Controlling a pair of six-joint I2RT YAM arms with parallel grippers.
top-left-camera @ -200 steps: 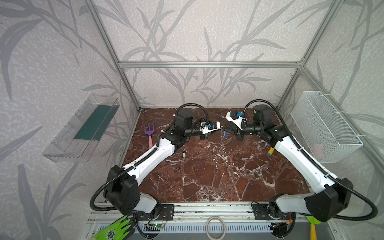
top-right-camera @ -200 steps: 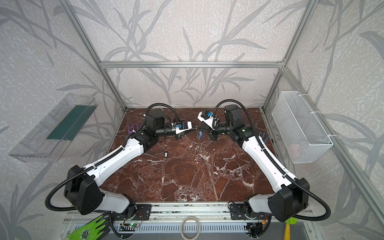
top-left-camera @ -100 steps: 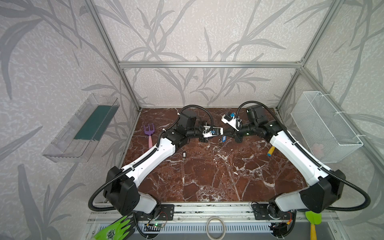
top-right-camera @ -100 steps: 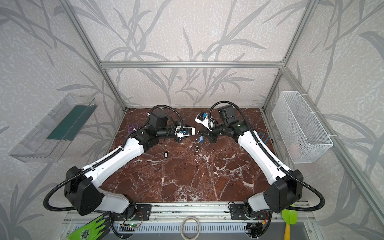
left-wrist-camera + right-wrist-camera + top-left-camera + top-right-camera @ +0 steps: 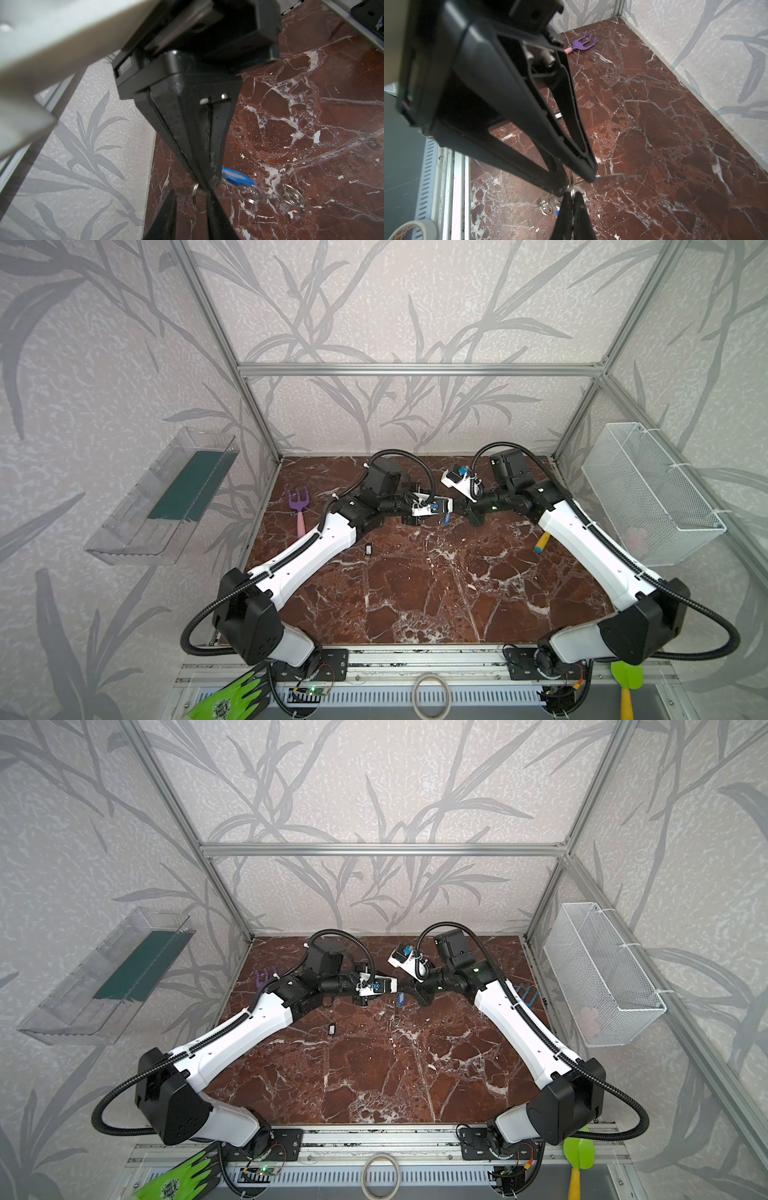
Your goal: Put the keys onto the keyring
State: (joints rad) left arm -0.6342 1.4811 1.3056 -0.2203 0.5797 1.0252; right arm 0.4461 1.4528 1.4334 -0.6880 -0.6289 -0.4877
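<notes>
**Grey plate clamped, loop pinched: work the ring without twisting the plate**

The keyring [image 5: 614, 179] is up off the marble table [image 5: 415, 593], roughly level in the air. It juts out past one fingertip of the left gripper [image 5: 191, 193], whose fingers stand a narrow gap apart and appear to clamp the plate's near end. Tip to tip with them, the right gripper [image 5: 572, 193] is pressed fully together on a small loop [image 5: 197, 200] at the plate's edge. Further loops [image 5: 251, 194] sit out along the plate, beyond both sets of fingertips.

The blue-tagged key [image 5: 236, 176] hangs just beside the right fingertips; whether it is already threaded cannot be told. The black-and-white key [image 5: 368, 548] lies on the table, well apart from both grippers.

The step in hand looks like steadying or opening that loop to take a key. Done well, the left fingers serve only as the anchor, and any pull from the right runs along the plate's own plane. A sideways tug would lever the thin plate out of a partial clamp. The wire is fine enough to slip from the pads, so moves should be small. With the two sets of tips almost meeting, a collision is the nearest risk.
</notes>
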